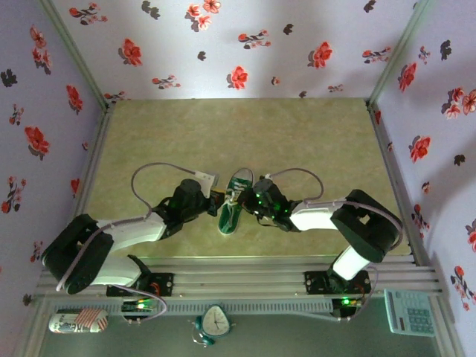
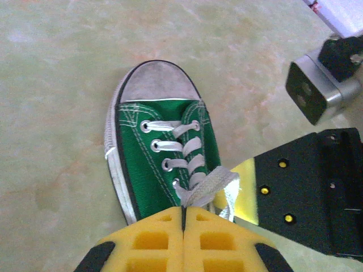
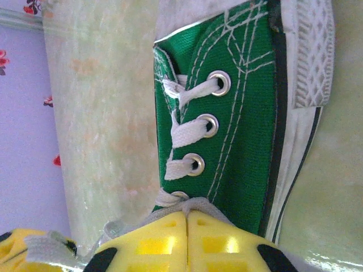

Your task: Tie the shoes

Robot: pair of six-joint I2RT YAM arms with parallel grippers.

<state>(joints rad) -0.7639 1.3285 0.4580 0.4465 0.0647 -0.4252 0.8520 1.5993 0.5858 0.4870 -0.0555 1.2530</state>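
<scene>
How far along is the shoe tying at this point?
Done: white laces run through the eyelets of the sneaker. In hand: left tool and right tool are shut by the top eyelets, each apparently pinching lace. Left: no knot or bow shows, so the whole tie remains.

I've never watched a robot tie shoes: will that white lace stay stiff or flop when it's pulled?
Probably floppy: the white lace bends and flattens where it runs into the shut left pincer. The sneaker looks small and might slide on the smooth table if tugged.
</scene>
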